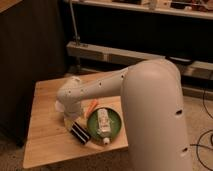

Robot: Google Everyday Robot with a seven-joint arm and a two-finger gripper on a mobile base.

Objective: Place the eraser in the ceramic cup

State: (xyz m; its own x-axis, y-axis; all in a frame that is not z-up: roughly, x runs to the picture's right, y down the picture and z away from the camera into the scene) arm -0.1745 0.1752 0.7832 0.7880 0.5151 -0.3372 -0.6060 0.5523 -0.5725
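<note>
One black eraser (79, 132), pale-striped, on table (44, 131) near end effector (69, 116); grip state untellable.

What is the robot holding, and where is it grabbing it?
Cannot tell. The gripper is low over the wooden table, right by the eraser next to the green plate, but its hold is hidden.

The eraser (79, 131), a black block with pale stripes, is lying flat and slanted just left of the green plate (116, 131), while the pale ceramic cup (59, 106) is sitting behind it, partly hidden by the gripper (70, 118) hanging between them.
</note>
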